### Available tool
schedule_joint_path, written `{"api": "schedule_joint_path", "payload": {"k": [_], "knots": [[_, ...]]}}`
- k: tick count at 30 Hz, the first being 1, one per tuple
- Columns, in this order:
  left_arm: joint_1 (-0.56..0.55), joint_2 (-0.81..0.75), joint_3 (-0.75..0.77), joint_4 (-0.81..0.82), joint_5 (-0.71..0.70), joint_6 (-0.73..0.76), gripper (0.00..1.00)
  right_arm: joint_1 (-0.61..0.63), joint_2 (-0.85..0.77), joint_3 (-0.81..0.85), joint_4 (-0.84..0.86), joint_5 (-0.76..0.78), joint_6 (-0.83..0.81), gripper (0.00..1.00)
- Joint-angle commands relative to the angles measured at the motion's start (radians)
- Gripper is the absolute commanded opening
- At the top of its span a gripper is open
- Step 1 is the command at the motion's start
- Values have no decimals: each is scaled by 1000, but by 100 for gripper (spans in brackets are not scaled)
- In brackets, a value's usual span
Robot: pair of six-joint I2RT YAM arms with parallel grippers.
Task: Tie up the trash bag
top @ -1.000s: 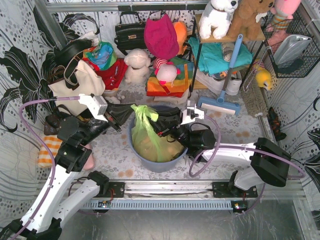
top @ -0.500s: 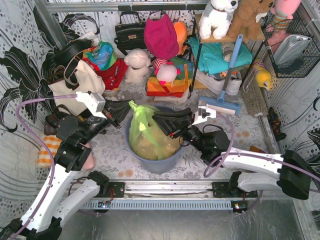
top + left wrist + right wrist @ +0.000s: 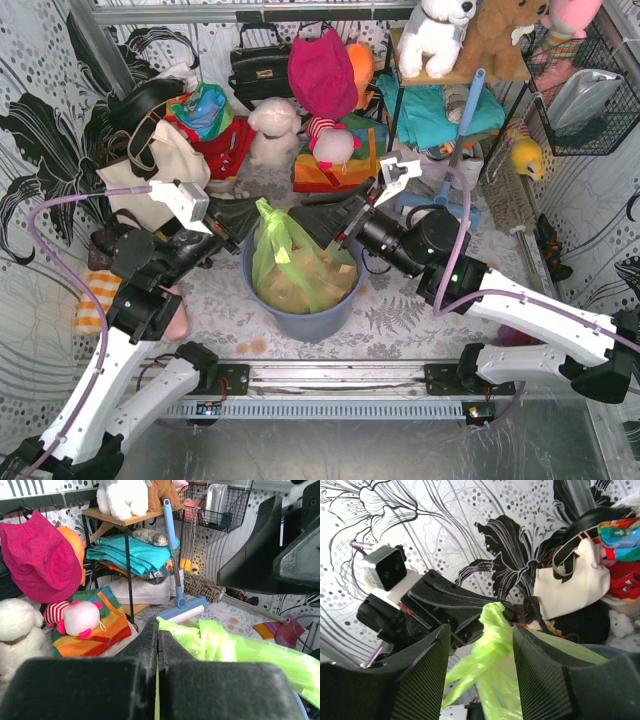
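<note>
We log left gripper (image 3: 248, 216) clamped on the upright neck of the trash bag (image 3: 275, 250); right gripper (image 3: 312, 222), jaws apart, sits at its three o'clock.

White arms (image 3: 120, 365), black joints (image 3: 150, 262), lilac cables (image 3: 33, 235); left pincer (image 3: 253, 221) and right pincer (image 3: 305, 225) black.
</note>
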Motion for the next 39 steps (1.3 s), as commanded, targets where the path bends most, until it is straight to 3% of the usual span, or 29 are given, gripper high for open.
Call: {"api": "schedule_joint_path", "payload": {"k": [1, 8, 20, 26, 29, 30, 31, 39], "knots": [[2, -3, 45, 22, -18, -2, 0, 2, 21, 131, -280, -70, 167, 54], [1, 6, 55, 9, -12, 4, 0, 2, 99, 317, -569, -198, 279, 53], [2, 13, 52, 17, -10, -2, 0, 2, 165, 407, -693, -270, 277, 48], [0, 19, 50, 21, -5, -5, 0, 2, 175, 397, -658, -300, 292, 45], [1, 19, 50, 21, -7, -4, 0, 2, 178, 402, -657, -300, 289, 34], [2, 19, 49, 22, -12, -3, 0, 2, 176, 402, -658, -296, 283, 20], [1, 20, 51, 23, -20, -2, 0, 2, 175, 402, -657, -292, 276, 0], [2, 60, 93, 12, -149, 7, 0, 2, 151, 543, -871, -250, 196, 0]]}}
